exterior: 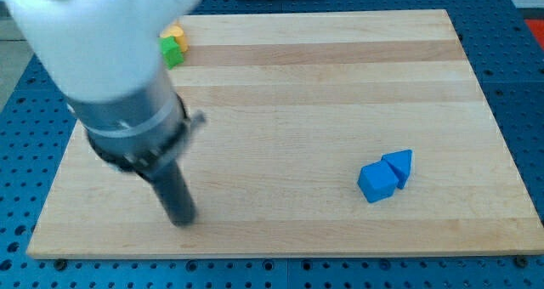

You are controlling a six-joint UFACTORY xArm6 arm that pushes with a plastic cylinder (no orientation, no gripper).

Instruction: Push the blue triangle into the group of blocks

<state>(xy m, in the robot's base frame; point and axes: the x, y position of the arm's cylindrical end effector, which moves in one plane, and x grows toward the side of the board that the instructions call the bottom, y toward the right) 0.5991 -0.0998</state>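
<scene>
The blue triangle lies on the wooden board at the view's lower right. It touches a blue cube on its left. A green block and a yellow block sit together at the view's upper left, partly hidden by my arm. My tip is down on the board at the view's lower left, far to the left of the blue blocks and well below the green and yellow ones.
My arm's large white and grey body fills the view's upper left and may hide other blocks there. The board lies on a blue perforated table.
</scene>
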